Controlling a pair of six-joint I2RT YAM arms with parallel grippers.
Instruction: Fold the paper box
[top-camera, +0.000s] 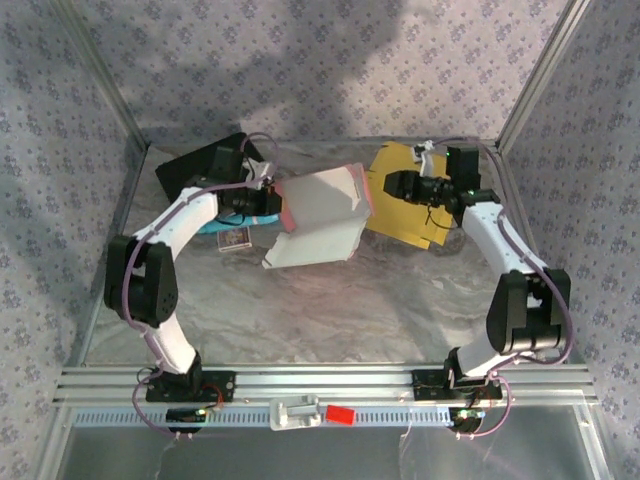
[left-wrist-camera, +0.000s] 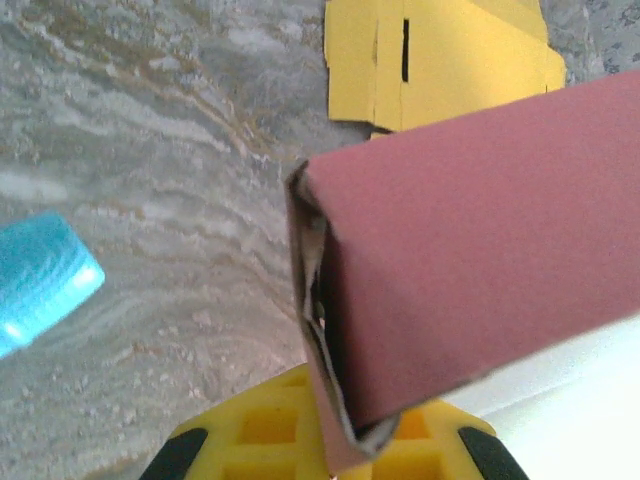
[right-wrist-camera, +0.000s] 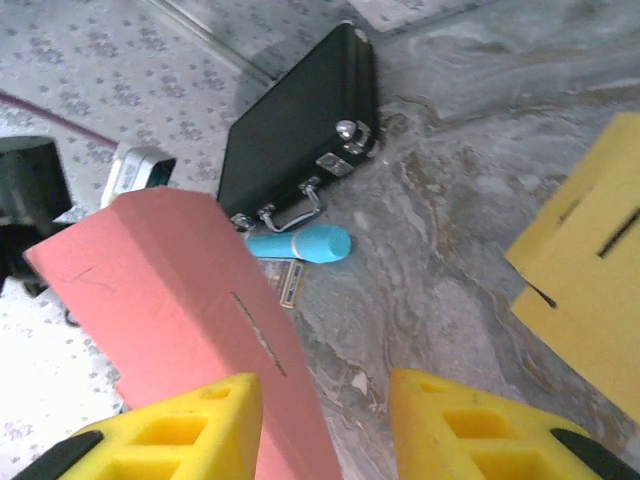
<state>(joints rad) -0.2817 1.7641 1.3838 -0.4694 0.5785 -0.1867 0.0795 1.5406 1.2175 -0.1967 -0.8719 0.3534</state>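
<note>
The paper box (top-camera: 320, 215), pink outside and white inside, is held up half-formed over the middle of the table. My left gripper (top-camera: 272, 203) is shut on its left edge. In the left wrist view the folded pink wall (left-wrist-camera: 480, 250) is pinched between the yellow fingers (left-wrist-camera: 250, 430). My right gripper (top-camera: 388, 184) is a little to the right of the box and open. In the right wrist view a pink panel (right-wrist-camera: 180, 290) lies beyond its fingertips, partly behind the left finger (right-wrist-camera: 170, 435), with a gap to the right finger (right-wrist-camera: 470, 420).
A flat yellow cardboard sheet (top-camera: 410, 200) lies under the right gripper. A black case (top-camera: 195, 165) sits at the back left, with a blue cylinder (right-wrist-camera: 300, 243) and a small card box (top-camera: 233, 240) beside it. Patterned walls and metal posts close in both sides.
</note>
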